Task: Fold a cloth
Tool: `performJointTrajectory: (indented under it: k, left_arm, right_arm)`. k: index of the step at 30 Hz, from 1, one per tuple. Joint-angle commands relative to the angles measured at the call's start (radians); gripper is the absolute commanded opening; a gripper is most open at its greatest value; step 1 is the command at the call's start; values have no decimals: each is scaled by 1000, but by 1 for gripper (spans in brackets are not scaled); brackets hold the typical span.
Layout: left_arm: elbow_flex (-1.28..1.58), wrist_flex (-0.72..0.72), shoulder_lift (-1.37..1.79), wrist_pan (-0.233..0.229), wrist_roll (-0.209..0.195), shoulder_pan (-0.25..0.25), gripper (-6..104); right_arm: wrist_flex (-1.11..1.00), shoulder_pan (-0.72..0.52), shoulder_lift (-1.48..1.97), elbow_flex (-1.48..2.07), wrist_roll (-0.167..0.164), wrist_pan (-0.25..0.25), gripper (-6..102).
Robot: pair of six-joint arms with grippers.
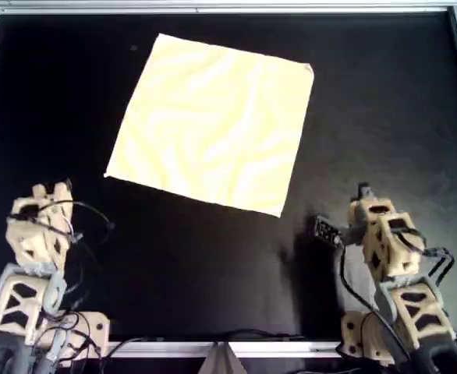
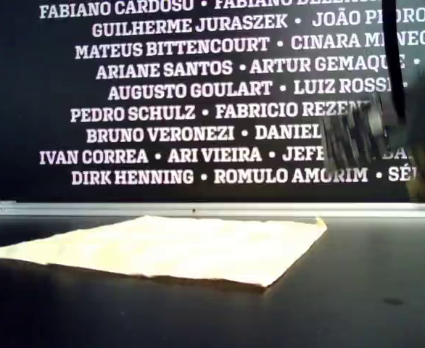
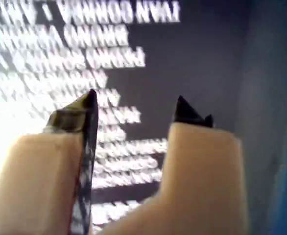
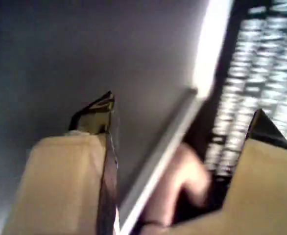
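Observation:
The cloth (image 1: pixel 213 121) is a pale yellow square, spread flat and turned at an angle on the black table, toward the far side in the overhead view. The exterior view shows the cloth (image 2: pixel 176 246) lying low with soft wrinkles. My left gripper (image 3: pixel 137 98) is open with only the lettered wall beyond it. My right gripper (image 4: pixel 183 105) is open too, empty, aimed at a metal rail. One arm (image 1: pixel 49 199) stands at the overhead view's lower left and another arm (image 1: pixel 369 202) at its lower right, both clear of the cloth. The wrist views do not tell which is which.
A metal rail (image 1: pixel 213 9) frames the table's far edge and sides. Behind the rail (image 2: pixel 198 209) rises a dark wall (image 2: pixel 198 87) printed with white names. A blurred arm (image 2: pixel 372 130) hangs at the exterior view's right. Cables trail by both arm bases.

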Motion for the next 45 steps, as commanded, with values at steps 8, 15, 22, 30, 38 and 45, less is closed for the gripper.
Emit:
performJointTrajectory:
  k: [8, 15, 22, 30, 38, 45]
  left_arm:
    - [141, -18, 34, 3, 1031, -9, 56]
    - [202, -18, 18, 5, 1327, -5, 54]
    - [202, -6, -18, 3, 1330, -8, 55]
    - [202, -6, 0, 6, 1333, -12, 56]
    - [201, -6, -18, 83, 1545, -72, 56]
    - [106, -8, -112, 135, 1606, -66, 56]
  right_arm:
    - [-21, -15, 336, 29, -2, 5, 100]
    - [-20, -6, 330, 29, -8, -3, 100]
    - [-20, -5, 327, 29, -6, 0, 100]
    - [-6, 31, 328, 29, -11, -6, 100]
    - [38, 218, -26, -80, -52, -172, 100]
    - [46, 233, -785, -456, -60, -245, 100]
